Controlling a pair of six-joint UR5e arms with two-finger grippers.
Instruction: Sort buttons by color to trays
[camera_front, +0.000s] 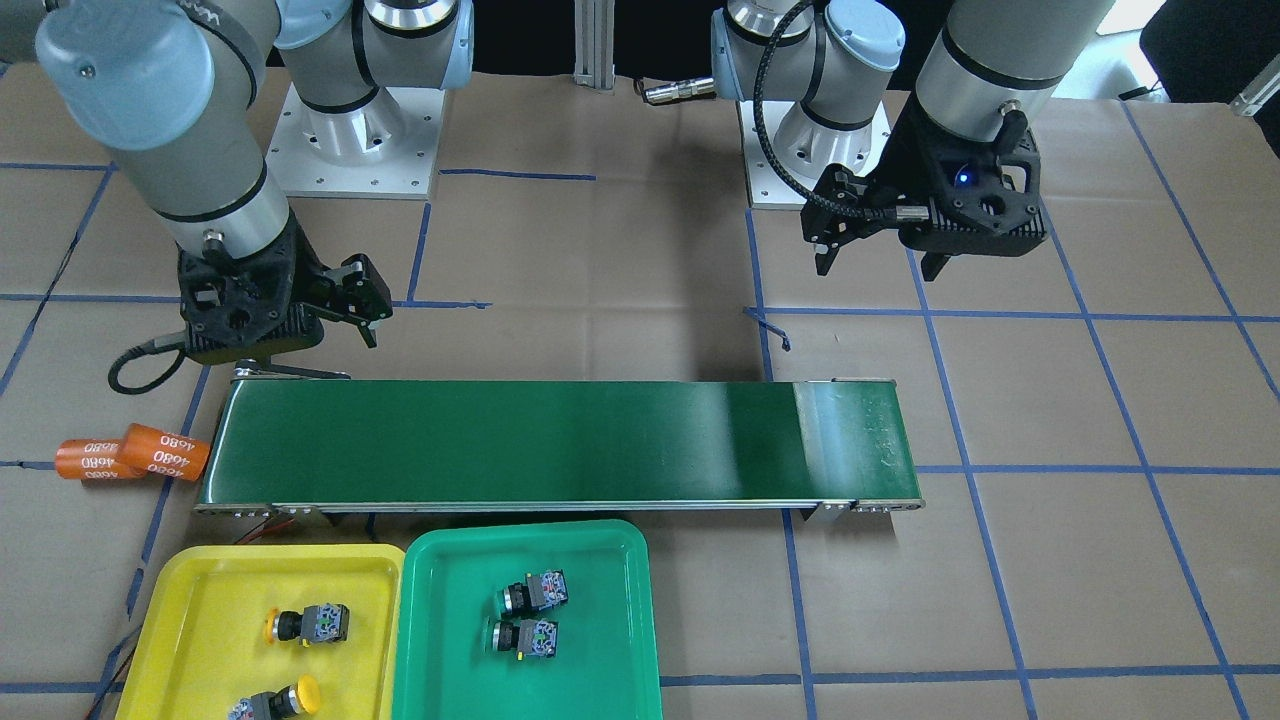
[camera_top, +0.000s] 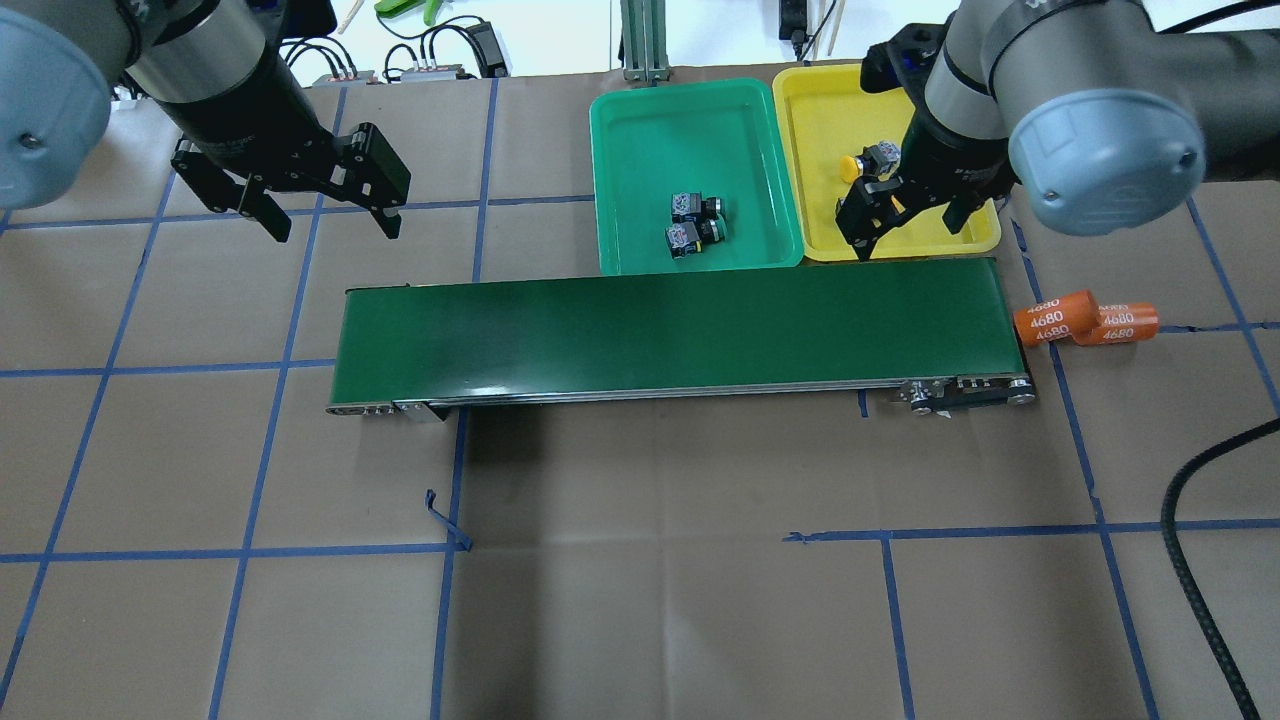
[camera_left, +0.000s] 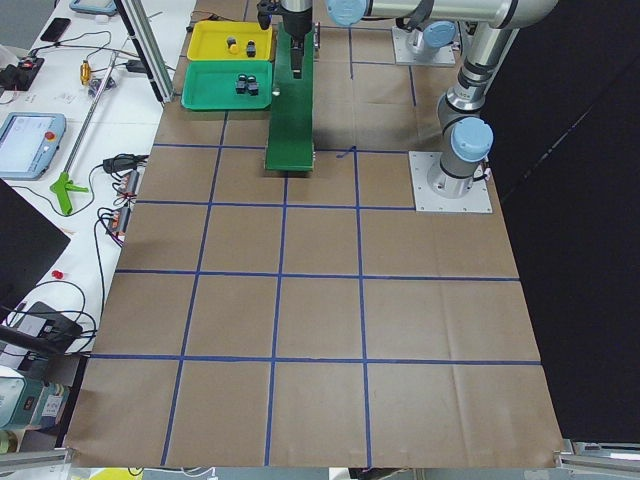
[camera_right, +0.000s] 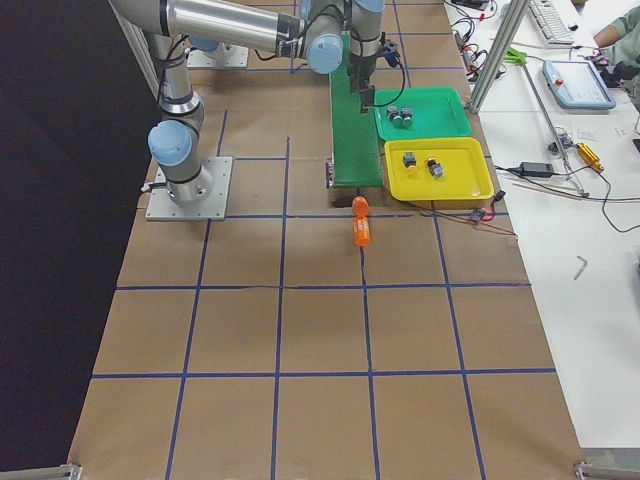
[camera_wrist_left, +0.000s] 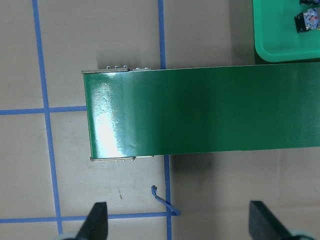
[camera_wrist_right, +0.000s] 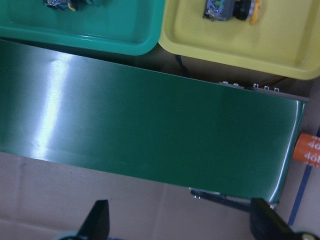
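Yellow-capped buttons (camera_front: 308, 623) lie in yellow tray (camera_front: 210, 650), lower left of front view. Green-capped buttons (camera_front: 535, 592) lie in green tray (camera_front: 600, 580) just beside it. Left gripper (camera_wrist_left: 180, 222) and right gripper (camera_wrist_right: 180, 222) both spread, holding nothing. Sorting looks complete. Best retract straight up, clear of tray rims.

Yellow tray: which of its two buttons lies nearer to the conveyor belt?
The button whose cap points away from the green tray. The other button lies farther from the conveyor belt, cap toward the green tray.
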